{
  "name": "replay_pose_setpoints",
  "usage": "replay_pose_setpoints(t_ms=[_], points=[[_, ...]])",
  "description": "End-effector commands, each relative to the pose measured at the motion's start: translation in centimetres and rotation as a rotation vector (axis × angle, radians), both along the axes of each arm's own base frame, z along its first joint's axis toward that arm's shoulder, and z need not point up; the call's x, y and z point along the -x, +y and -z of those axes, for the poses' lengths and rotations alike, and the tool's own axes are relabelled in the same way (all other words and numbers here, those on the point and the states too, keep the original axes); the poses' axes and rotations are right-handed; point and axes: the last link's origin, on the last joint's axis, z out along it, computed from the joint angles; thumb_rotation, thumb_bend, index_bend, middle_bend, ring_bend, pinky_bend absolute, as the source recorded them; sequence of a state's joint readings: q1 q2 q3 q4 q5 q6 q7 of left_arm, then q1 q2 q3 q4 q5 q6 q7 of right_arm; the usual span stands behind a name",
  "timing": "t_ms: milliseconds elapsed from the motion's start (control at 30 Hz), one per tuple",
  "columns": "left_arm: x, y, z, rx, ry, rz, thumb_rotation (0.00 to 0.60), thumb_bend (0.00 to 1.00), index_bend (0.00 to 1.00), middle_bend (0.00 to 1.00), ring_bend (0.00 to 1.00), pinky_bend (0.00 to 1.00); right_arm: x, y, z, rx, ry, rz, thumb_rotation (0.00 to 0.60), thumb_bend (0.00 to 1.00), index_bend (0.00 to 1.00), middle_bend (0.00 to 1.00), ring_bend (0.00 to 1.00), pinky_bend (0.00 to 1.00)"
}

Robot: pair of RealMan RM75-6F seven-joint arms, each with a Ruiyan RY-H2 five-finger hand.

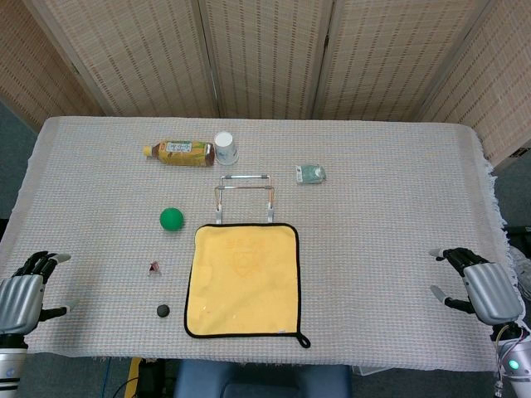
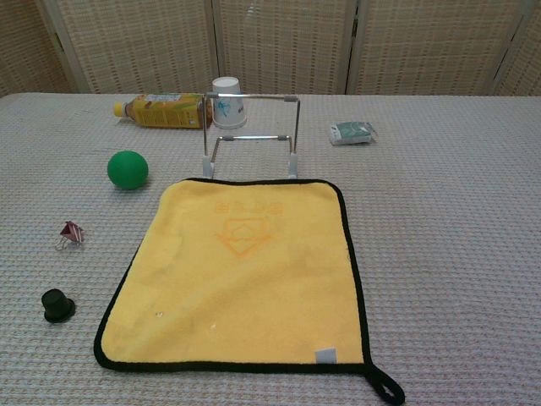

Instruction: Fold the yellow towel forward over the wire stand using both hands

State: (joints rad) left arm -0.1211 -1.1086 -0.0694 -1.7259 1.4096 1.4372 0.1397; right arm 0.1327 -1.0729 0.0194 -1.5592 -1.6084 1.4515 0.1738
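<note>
Yellow towel (image 1: 243, 279) flat, long axis toward wire stand (image 1: 243, 197), loop nearest robot

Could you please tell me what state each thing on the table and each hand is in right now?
yellow towel: flat, unfolded
wire stand: upright, bare
bottle: lying on its side
paper cup: upside down
left hand: open, holds nothing
right hand: open, holds nothing

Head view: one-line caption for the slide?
Yellow towel flat before the wire stand; left hand and right hand open at the table edges.
</note>
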Motion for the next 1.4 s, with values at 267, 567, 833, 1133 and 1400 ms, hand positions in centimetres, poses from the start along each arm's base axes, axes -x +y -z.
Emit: replay_pose_setpoints(t_ms=[267,567,833,1133,1400], points=[[0.2,0.0,0.0,-0.007,-0.003,0.005,0.6,0.16,0.28,0.3,0.19,0.39,-0.4,-0.6,0.1,0.005,-0.002,-0.013,0.6,0.24,0.27,0.37,0.33,0.47],[-0.3,-0.1,-0.3,-0.017,-0.02,0.082,0.6,0.16,0.34,0.5,0.36,0.41,-0.6,-0.3,-1.1,0.057,-0.003,-0.023,0.6,0.24,0.27,0.37,0.33,0.47],[-2.3,0.5,1.1,0.077,-0.019,0.31,0.6,0.16,0.42,0.84,0.64,0.78,-1.1,-0.2,-1.8,0.078,-0.001,-0.042,0.6,0.24,0.27,0.37,0.33,0.47],[-4.8,0.7,5.1,0.29,0.016,0.493,0.6,0.16,0.44,1.0,0.79,0.88,-1.5,-0.1,-1.6,0.064,-0.003,-0.049,0.6,0.24,0.27,0.37,0.33,0.47],[-5.9,0.8,8.7,0.41,0.043,0.56,0.6,0.16,0.45,1.0,0.81,0.88,-1.5,0.0,-1.3,0.051,-0.005,-0.046,0.6,0.24,0.27,0.37,0.33,0.47]])
